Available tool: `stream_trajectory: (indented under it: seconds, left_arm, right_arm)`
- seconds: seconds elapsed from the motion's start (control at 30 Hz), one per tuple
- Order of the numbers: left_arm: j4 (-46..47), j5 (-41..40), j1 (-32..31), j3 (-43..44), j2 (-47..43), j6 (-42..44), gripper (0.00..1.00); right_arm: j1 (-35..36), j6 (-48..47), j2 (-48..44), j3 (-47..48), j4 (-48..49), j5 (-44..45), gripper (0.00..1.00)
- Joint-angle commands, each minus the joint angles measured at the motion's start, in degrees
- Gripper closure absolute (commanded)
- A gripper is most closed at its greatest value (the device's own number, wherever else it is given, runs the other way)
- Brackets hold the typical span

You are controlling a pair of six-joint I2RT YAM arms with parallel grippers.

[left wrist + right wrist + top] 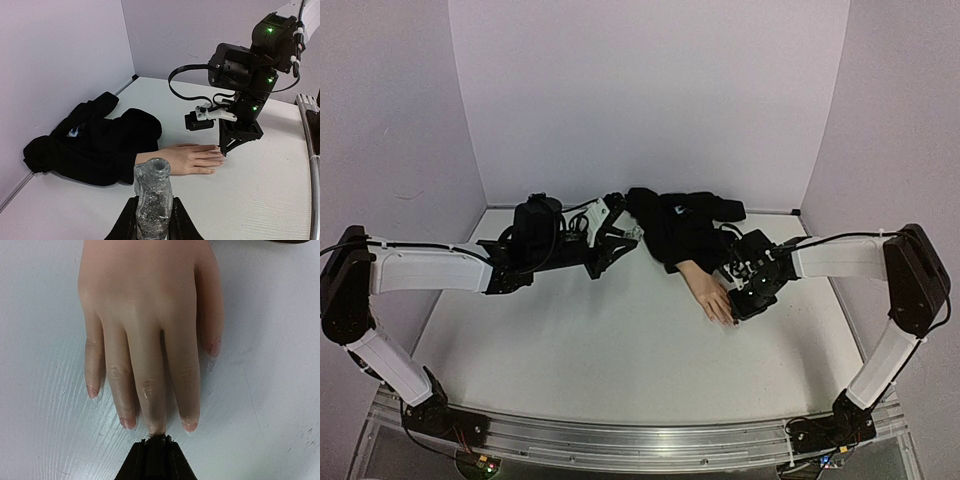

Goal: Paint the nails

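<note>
1. Nearest me, the right gripper is pinched narrow on a small dark piece, and its tip touches the end of the middle finger.
2. The nails, pale and glossy, tip the mannequin hand, which lies palm-down on the white table, right of centre. The middle nail is hidden under that tip.
3. Farther back on the left, the left gripper clamps a clear bottle with an open neck.
4. Farthest off, the black sleeve lies bunched by the back wall.
</note>
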Motion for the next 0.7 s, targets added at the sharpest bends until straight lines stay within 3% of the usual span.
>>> stream_trajectory:
  seconds: [0.0,0.67]
  left_arm:
    - [1.9,-0.6,0.4,0.3,-2.1,0.8,1.0]
    - [1.7,-0.7,0.4,-0.2,-2.6,0.6,1.0]
  right_arm:
    - [0.1,0.1,0.6,2.0,-0.9,-0.1,1.0]
    - [0.5,0.8,0.5,1.3,-1.1,0.2,1.0]
